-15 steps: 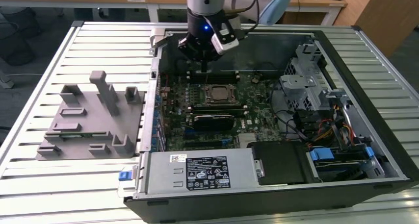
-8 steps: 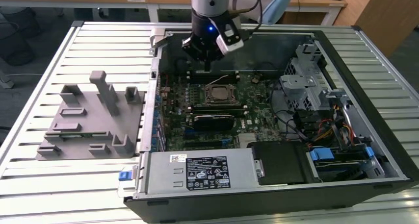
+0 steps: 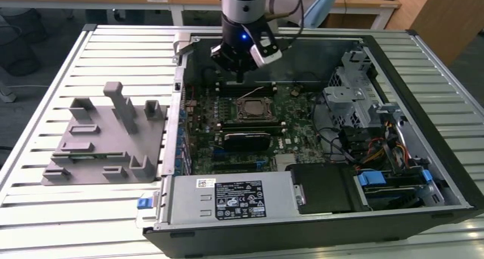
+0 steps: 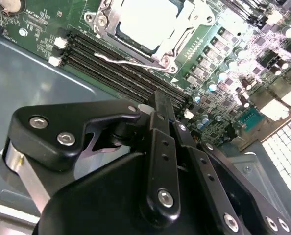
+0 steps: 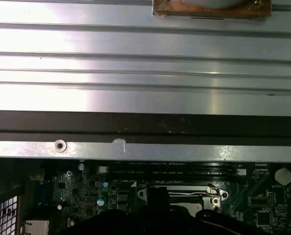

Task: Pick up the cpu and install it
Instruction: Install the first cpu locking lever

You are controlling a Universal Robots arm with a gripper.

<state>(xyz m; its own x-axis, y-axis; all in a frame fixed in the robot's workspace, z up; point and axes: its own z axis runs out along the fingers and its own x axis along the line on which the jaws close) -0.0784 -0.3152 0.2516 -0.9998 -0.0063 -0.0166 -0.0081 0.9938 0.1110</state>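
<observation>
exterior view: the jaws hang inside the open computer case (image 3: 302, 239) on the slatted counter (image 3: 76, 225), just behind the cpu (image 3: 252, 109). second wrist view: jaws pressed together, empty; cpu (image 4: 145, 22) lies within the socket frame (image 4: 102, 18). first wrist view: the socket lever (image 5: 189, 194) stands raised.
</observation>
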